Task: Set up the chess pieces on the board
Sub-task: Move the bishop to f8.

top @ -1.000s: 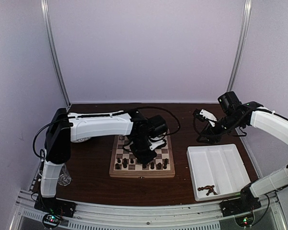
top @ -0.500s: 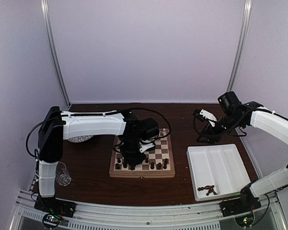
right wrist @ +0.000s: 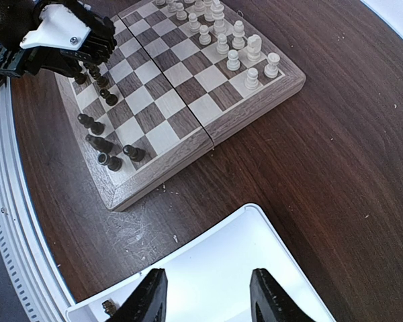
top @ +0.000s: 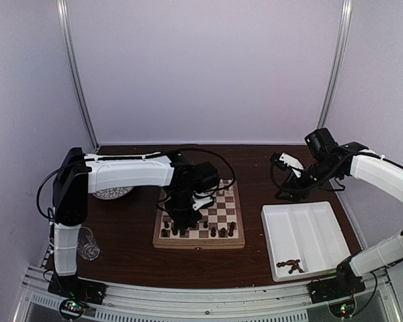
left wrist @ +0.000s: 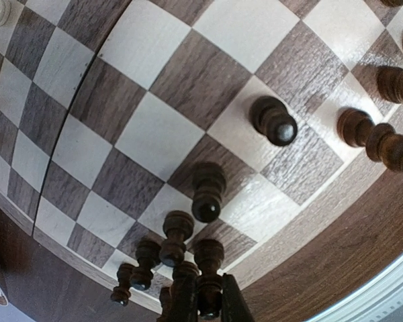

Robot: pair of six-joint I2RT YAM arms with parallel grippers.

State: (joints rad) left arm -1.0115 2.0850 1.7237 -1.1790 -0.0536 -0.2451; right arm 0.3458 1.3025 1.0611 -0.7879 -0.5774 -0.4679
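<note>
The board (top: 199, 242) lies mid-table, with dark chess pieces (top: 215, 231) along its near rows and cream ones (right wrist: 232, 40) along its far side. My left gripper (top: 179, 223) points down over the near-left part of the board. In the left wrist view the left gripper (left wrist: 209, 307) is shut on the top of a dark piece (left wrist: 209, 268), upright among other dark pieces (left wrist: 176, 236). I cannot tell if its base touches the board (left wrist: 309, 235). My right gripper (right wrist: 208, 298) hangs open and empty over the white tray (right wrist: 215, 261).
The white divided tray (top: 302, 235) lies right of the board and holds a few dark pieces (top: 290, 265) at its near end. A glass (top: 87, 245) stands at the near left and a patterned white dish (top: 111, 194) behind it. A metal rail runs along the near edge.
My left arm has swung left across the board, toward its near-left corner, shut the whole time. The right arm has not moved.
</note>
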